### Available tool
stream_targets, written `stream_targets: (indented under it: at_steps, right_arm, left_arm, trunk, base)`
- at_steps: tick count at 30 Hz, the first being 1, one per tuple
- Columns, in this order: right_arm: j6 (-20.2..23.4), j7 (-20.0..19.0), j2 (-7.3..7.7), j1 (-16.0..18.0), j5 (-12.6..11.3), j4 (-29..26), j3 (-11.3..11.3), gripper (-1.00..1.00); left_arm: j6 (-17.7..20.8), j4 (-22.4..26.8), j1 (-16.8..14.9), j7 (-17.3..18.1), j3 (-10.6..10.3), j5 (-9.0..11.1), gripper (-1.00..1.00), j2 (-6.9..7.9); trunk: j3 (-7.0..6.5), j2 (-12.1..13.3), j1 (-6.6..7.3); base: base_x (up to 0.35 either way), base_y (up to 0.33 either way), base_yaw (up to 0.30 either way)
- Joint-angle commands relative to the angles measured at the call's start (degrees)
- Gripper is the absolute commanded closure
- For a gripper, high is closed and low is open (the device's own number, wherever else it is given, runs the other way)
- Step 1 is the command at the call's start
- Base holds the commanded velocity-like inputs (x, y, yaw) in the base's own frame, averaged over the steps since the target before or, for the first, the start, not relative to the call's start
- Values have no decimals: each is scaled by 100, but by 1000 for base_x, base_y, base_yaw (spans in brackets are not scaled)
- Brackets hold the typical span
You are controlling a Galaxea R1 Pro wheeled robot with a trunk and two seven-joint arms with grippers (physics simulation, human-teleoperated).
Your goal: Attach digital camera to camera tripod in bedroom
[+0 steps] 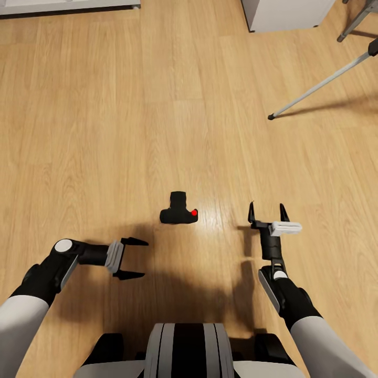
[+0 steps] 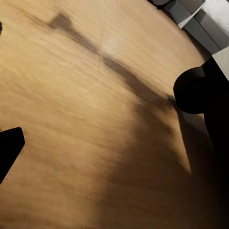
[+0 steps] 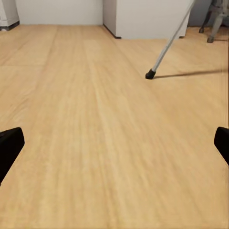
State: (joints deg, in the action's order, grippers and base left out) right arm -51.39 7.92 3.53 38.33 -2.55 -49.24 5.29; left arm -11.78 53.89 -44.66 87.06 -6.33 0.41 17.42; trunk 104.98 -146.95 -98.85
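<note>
The digital camera lies on the light wood floor at frame centre — red button right, between both grippers, touching neither. Left gripper and right gripper both gape, holding nothing. A camera tripod leg slants in upper right.

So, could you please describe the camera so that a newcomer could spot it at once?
Look at the light wood floor just ahead of the robot, between its two open grippers. The digital camera lies there, small and black with a stubby lens. Its bright red button sets it apart from the silver tripod leg farther off.
</note>
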Motion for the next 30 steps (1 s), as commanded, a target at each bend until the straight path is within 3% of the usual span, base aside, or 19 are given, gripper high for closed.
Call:
stream_targets:
  at_steps: [1,7,15,18,22,23,25,28,30]
  right_arm:
    - [-172,52,8,2,-38,-5,38,-100]
    - [-861,77,2,3,-55,-13,50,-100]
    - [-861,87,-2,3,-66,-15,171,-100]
    - [-834,80,-13,24,-68,-15,219,-100]
    - [-61,74,-30,105,-68,-23,236,-100]
    - [409,72,-44,235,-67,-27,241,-100]
    - [881,69,-58,395,-65,-29,245,-100]
    - [1691,59,-89,668,-63,-31,246,-100]
    - [1968,52,-98,747,-62,-32,249,-100]
  left_arm:
    - [-43,33,-1,-5,54,7,-100,3]
    - [64,198,-4,-1,339,15,-100,-9]
    - [405,327,-10,-123,926,20,-100,-64]
    - [463,403,-41,-394,1199,20,-100,-105]
    - [577,533,-81,-1001,1372,17,-100,-148]
    - [687,635,-96,-1360,1414,15,-100,-157]
    - [822,749,-110,-1672,1440,11,-100,-159]
    - [1094,927,-177,-2022,1467,4,-100,-160]
    - [1194,973,-280,-2112,1473,0,-100,-160]
  trunk:
    - [2,-1,1]
    - [2,-1,1]
    - [2,-1,1]
    - [2,-1,1]
    - [2,-1,1]
    - [2,-1,1]
    - [2,-1,1]
    - [2,-1,1]
    - [2,-1,1]
  base:
    - [-2,0,0]
    - [0,0,0]
    - [0,0,0]
    - [0,0,0]
    - [0,0,0]
    - [0,0,0]
    - [0,0,0]
    - [0,0,0]
    - [0,0,0]
